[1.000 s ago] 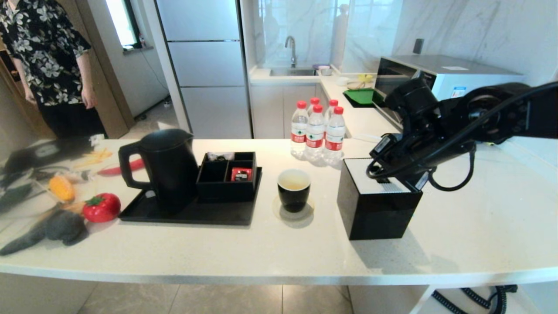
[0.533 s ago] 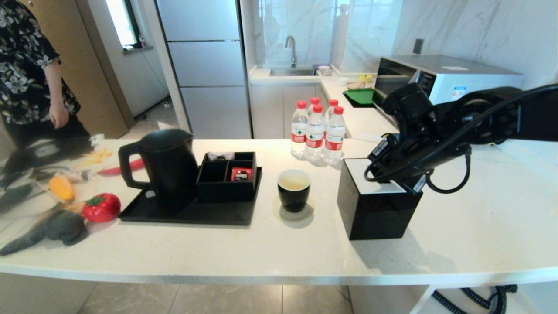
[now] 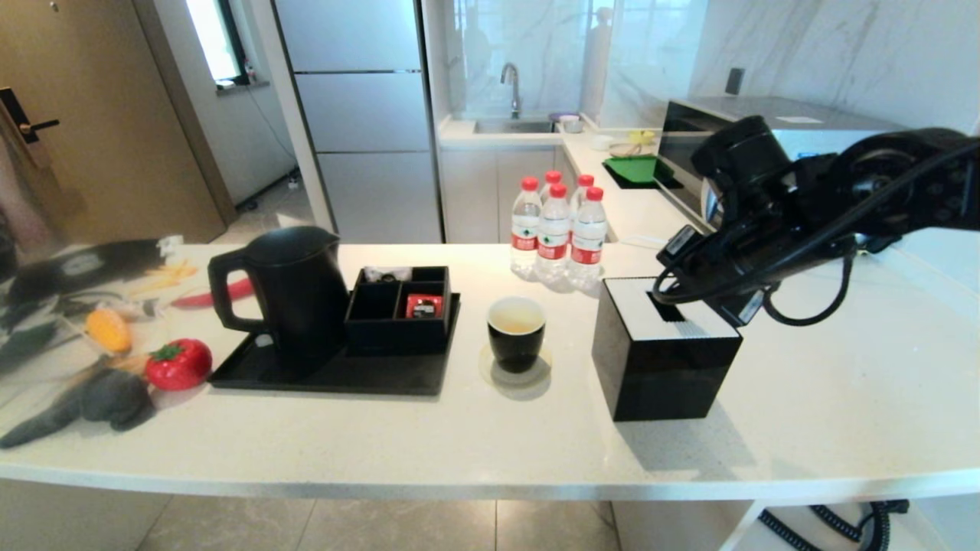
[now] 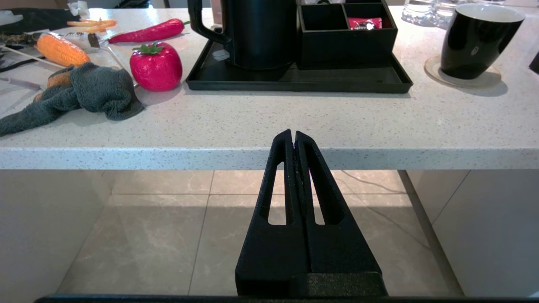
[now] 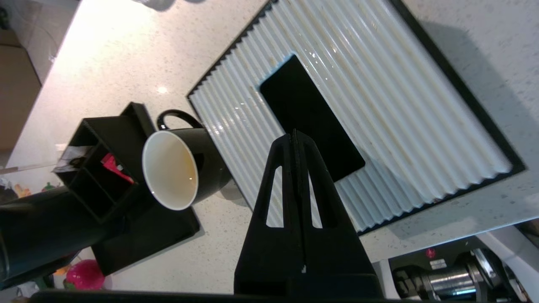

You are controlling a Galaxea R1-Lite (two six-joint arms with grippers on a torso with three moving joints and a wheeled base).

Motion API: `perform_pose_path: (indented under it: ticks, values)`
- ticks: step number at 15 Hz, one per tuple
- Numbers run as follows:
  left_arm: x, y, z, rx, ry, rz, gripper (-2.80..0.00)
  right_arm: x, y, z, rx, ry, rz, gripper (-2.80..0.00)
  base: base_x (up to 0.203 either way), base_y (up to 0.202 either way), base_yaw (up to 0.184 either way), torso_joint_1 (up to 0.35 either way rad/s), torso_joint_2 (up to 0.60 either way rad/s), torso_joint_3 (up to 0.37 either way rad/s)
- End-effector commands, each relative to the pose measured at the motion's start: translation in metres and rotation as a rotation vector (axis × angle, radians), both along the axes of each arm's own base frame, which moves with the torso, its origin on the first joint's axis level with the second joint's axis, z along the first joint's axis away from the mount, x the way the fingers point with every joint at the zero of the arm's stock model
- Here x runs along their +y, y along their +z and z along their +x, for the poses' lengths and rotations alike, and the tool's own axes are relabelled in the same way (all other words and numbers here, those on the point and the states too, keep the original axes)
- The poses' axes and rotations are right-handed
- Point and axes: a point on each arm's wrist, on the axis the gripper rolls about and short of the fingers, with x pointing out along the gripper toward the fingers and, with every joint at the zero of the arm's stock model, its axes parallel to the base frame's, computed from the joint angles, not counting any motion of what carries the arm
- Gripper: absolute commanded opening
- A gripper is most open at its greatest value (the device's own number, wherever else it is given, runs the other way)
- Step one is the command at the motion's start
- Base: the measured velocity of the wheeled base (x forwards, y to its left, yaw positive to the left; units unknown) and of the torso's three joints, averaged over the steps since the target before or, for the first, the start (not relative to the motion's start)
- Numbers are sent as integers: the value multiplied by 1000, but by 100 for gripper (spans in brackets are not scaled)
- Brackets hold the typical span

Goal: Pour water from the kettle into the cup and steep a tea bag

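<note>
Water is seen in the cup (image 3: pixel 516 330); steeping remains. The right tool (image 5: pixel 293 134), pressed together and empty above the tissue box (image 3: pixel 660 360), is moving away.

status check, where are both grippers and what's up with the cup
Right gripper shut, empty, above the tissue box. Left gripper shut, parked in front of the counter edge. Cup on its coaster holds yellowish liquid; kettle on the tray. Nothing blocking the cup.

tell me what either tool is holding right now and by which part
Nothing is held. The right tool hangs shut and empty above the tissue box; the left tool is shut and empty in front of the counter edge.
</note>
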Motion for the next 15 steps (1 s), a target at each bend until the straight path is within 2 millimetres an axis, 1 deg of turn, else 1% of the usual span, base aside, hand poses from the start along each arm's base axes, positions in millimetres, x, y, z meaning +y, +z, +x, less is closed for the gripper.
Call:
perform_pose_path:
  ticks: [1, 4, 8, 10, 13, 15]
  values:
    - [0, 0, 0, -1, 0, 0, -280, -6, 17, -13, -44, -1, 7, -280, 0, 0, 0, 0, 0, 0]
    - [0, 0, 0, -1, 0, 0, -280, -16, 29, -34, -66, -8, -68, -280, 0, 0, 0, 0, 0, 0]
    - [0, 0, 0, -1, 0, 0, -280, -30, 54, -62, -151, -3, -99, -280, 0, 0, 0, 0, 0, 0]
    - [0, 0, 0, -1, 0, 0, -280, -37, 56, -73, -182, -21, -187, -280, 0, 0, 0, 0, 0, 0]
    - [0, 0, 0, -1, 0, 0, -280, -50, 69, -86, -303, -50, -201, -280, 0, 0, 0, 0, 0, 0]
    - [0, 0, 0, -1, 0, 0, -280, -63, 70, -95, -383, -64, -242, -280, 0, 0, 0, 0, 0, 0]
